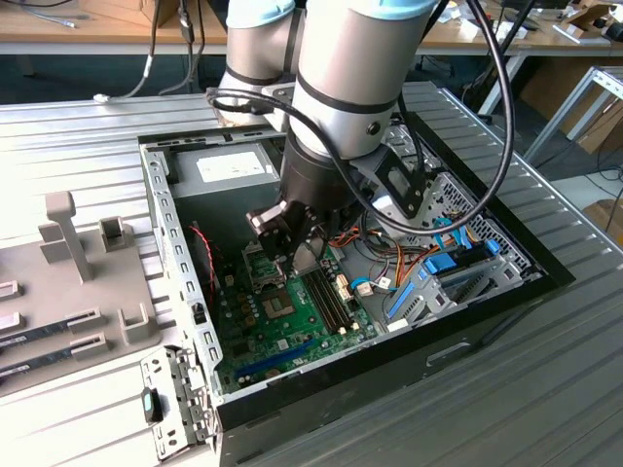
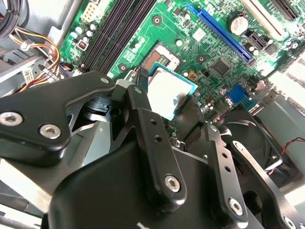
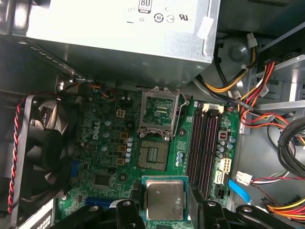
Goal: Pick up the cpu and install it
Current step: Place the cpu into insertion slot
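Open desktop case (image 1: 389, 362) lies on its side on a ribbed metal table (image 1: 545, 389).

Contents of the case: green motherboard (image 3: 107, 143) on the floor, grey power supply (image 3: 119, 33) against one wall, black fan (image 3: 43, 143) with a red-black lead, and bundled orange, yellow and red cables (image 3: 259, 95) beside the drive bay.

Gripper (image 3: 164, 207) is lowered inside the case. In both wrist views its two black fingers (image 2: 138, 95) are closed on opposite edges of the cpu (image 3: 164, 199), which is held flat with its silver lid up, clear of the board.

CPU socket (image 3: 153, 155) lies just beside the held chip. Its contacts are exposed and its load frame (image 3: 159, 112) is hinged back towards the power supply. Memory slots (image 3: 202, 143) run alongside.

In the exterior view the arm hides most of the grip; a pale patch under the fingers is probably the chip.
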Available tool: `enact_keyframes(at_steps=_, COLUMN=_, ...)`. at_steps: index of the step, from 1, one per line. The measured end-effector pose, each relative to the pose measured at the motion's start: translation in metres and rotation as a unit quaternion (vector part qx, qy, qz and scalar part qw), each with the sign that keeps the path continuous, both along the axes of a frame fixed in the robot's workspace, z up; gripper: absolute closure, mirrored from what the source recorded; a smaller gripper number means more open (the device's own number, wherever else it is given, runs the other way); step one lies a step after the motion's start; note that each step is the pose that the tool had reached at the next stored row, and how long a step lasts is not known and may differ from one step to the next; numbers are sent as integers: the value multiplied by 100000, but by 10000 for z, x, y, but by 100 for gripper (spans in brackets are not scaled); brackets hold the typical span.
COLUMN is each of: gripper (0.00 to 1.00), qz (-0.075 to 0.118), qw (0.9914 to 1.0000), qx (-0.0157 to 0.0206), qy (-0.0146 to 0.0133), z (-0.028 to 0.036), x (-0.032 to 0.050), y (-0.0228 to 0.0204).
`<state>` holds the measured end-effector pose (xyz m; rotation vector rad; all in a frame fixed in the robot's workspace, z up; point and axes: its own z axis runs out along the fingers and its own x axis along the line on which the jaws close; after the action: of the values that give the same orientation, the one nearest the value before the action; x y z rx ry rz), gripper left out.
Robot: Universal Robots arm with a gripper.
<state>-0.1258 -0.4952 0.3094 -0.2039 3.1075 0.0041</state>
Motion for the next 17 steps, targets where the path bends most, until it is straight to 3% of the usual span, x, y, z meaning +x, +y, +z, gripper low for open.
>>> enact_keyframes(at_steps=17, gripper=53, qz=1, qw=100000, qx=3, qy=-4, z=-108, x=0, y=-35)
